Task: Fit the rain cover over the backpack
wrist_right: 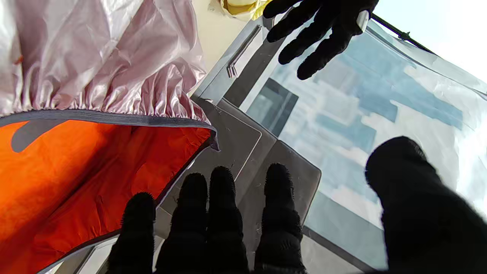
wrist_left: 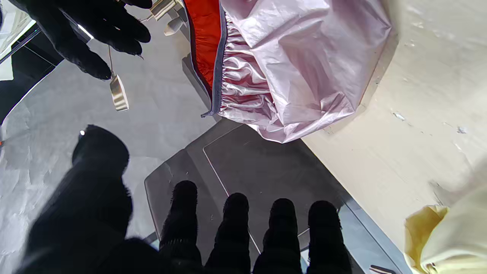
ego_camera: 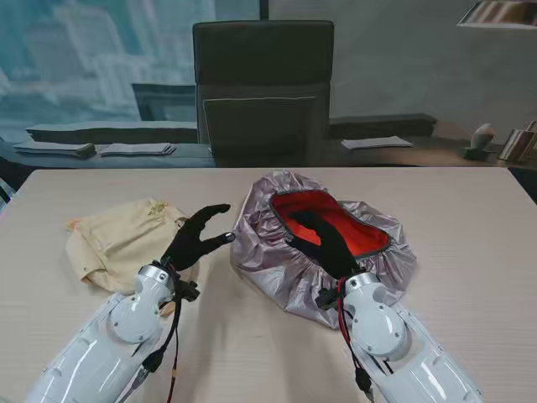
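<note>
Stand view, left to right. Pale wood-grain table (ego_camera: 470,218). On its left side lies the backpack (ego_camera: 126,239): soft, cream-yellow cloth, flattened and creased, rounded outline with a faint print near its far edge.

Left hand (ego_camera: 197,237), in a black glove, sits just right of the backpack, raised off the table top, palm turned toward the cover. Fingers apart and extended, thumb spread wide; it grasps nothing. Left wrist view confirms: four fingertips (wrist_left: 236,213) side by side with gaps, thumb off to one side, no cloth between them.

Cover (ego_camera: 289,269) lies at centre-right of the table, well apart from the backpack. Outer shell is thin silver-lilac film, glossy and heavily wrinkled. Opening faces up, rimmed by a gathered grey elastic hem (wrist_right: 114,118); lining (ego_camera: 323,210) is smooth orange-red. Overall shape is a slack oval bowl.

Right hand (ego_camera: 323,239), also black-gloved, reaches over the near rim, fingers stretched out above the red lining. Right wrist view: fingers (wrist_right: 224,201) straight, gaps between all but the middle two, thumb held apart; lining to one side, not pinched. Hand is spread and holds nothing; contact with the lining cannot be told.

Dark chair (ego_camera: 263,88) stands beyond the far table edge.
</note>
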